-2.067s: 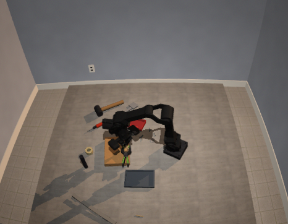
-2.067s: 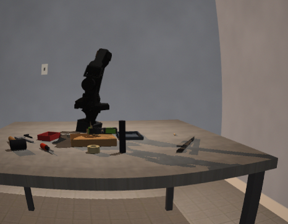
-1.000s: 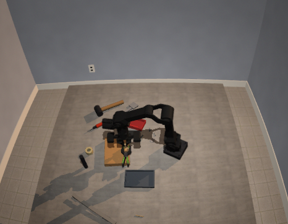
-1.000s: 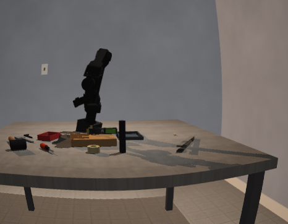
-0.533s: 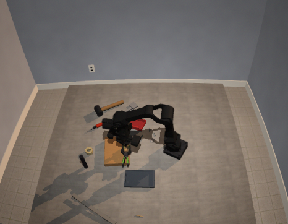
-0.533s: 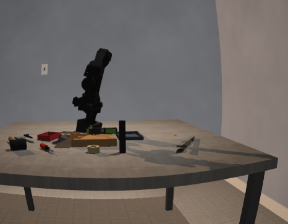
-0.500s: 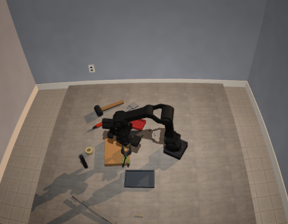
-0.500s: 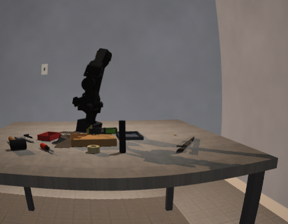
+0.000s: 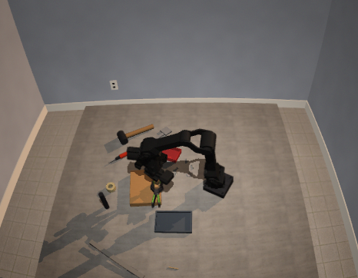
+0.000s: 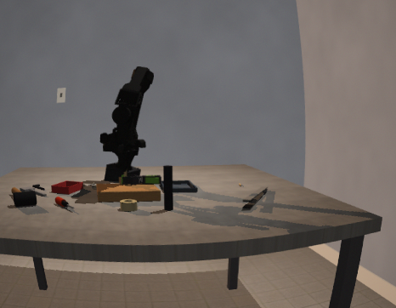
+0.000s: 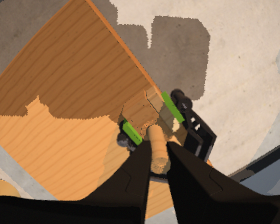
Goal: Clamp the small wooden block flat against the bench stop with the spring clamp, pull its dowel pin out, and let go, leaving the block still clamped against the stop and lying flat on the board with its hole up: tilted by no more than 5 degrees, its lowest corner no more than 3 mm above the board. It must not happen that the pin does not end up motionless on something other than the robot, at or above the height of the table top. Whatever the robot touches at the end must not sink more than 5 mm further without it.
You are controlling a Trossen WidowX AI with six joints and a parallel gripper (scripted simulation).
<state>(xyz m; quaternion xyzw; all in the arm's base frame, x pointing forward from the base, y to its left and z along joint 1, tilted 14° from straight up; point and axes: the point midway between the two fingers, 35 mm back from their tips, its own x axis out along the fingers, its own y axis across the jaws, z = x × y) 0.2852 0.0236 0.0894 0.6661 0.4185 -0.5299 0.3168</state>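
Observation:
In the wrist view my gripper (image 11: 157, 148) is shut on the light wooden dowel pin (image 11: 157, 152), which points down at the small wooden block (image 11: 140, 113). The block sits at the edge of the orange board (image 11: 71, 110), between the green jaw pads of the black spring clamp (image 11: 184, 119). I cannot tell whether the pin's lower end is in the hole or above it. In the top view the gripper (image 9: 157, 183) is over the board's right edge (image 9: 140, 189), just above the clamp (image 9: 157, 196). The bench stop is hidden by the block and clamp.
A red tray (image 9: 171, 154), hammer (image 9: 134, 133) and screwdriver (image 9: 118, 157) lie behind the board. A tape roll (image 9: 111, 186) and an upright black cylinder (image 9: 104, 200) stand to its left. A dark tray (image 9: 173, 222) lies in front, a long ruler (image 9: 113, 261) near the table's front edge.

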